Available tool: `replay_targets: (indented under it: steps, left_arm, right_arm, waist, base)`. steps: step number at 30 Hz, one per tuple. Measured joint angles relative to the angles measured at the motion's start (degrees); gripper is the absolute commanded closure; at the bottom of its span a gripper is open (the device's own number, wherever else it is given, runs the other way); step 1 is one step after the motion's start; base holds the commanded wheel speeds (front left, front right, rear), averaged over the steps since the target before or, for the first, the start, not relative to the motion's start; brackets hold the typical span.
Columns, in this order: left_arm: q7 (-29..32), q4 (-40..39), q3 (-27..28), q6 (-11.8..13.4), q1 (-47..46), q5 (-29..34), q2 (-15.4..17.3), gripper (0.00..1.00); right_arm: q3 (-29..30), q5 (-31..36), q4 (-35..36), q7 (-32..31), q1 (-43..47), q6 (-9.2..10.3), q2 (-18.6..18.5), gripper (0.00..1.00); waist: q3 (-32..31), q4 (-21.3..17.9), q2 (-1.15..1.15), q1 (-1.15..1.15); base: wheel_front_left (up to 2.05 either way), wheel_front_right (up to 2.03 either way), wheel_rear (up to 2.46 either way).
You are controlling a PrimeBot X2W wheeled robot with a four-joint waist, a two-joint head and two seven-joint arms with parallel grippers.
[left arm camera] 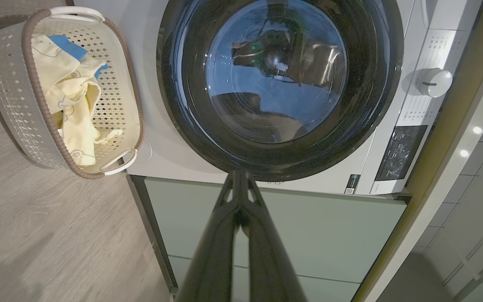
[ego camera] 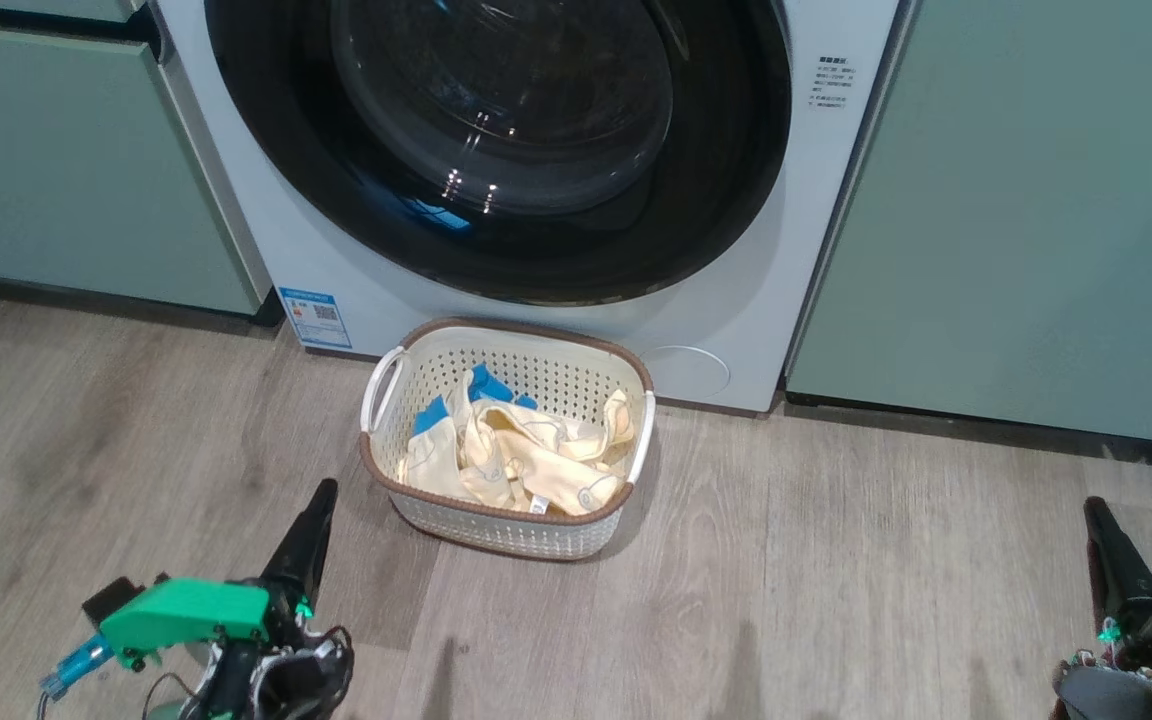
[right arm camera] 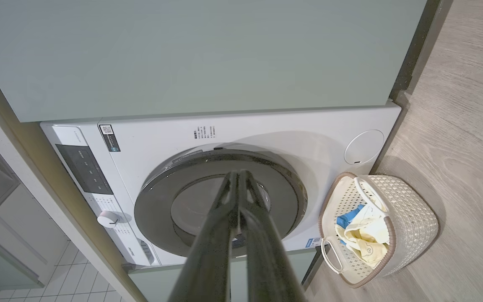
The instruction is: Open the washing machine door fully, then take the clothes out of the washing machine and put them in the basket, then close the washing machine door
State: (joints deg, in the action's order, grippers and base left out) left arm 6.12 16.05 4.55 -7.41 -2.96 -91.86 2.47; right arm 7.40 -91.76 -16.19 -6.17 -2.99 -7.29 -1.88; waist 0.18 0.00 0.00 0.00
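The white washing machine (ego camera: 736,300) stands between green cabinets, and its round black door (ego camera: 496,140) lies flat against its front, closed. On the floor right before it sits the cream perforated basket (ego camera: 576,375), holding pale yellow clothes (ego camera: 521,455) with blue patches. My left gripper (ego camera: 321,492) hangs low at the left, a short way left of the basket, shut and empty. My right gripper (ego camera: 1096,508) is far off at the right, also shut and empty. The left wrist view has the door (left arm camera: 281,84), basket (left arm camera: 11,84) and clothes (left arm camera: 71,96); the right wrist view has the door (right arm camera: 220,197) and basket (right arm camera: 409,218).
Sage-green cabinet panels (ego camera: 1016,200) flank the machine on both sides (ego camera: 66,160). Wood-look floor (ego camera: 836,580) stretches between my grippers and the basket. A control panel with a white dial (left arm camera: 434,82) runs along the machine's top.
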Motion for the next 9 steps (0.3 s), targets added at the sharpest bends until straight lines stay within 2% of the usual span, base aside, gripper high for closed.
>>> replay_targets:
  steps: [9]
  left_arm:
    - [0.00,0.00,0.00,0.00,0.00,0.00,0.00,1.00]
  right_arm:
    - [0.00,0.00,0.00,0.00,0.00,0.00,0.00,1.00]
  waist:
    - [0.00,0.00,0.00,0.00]
  base:
    - [0.00,0.00,0.00]
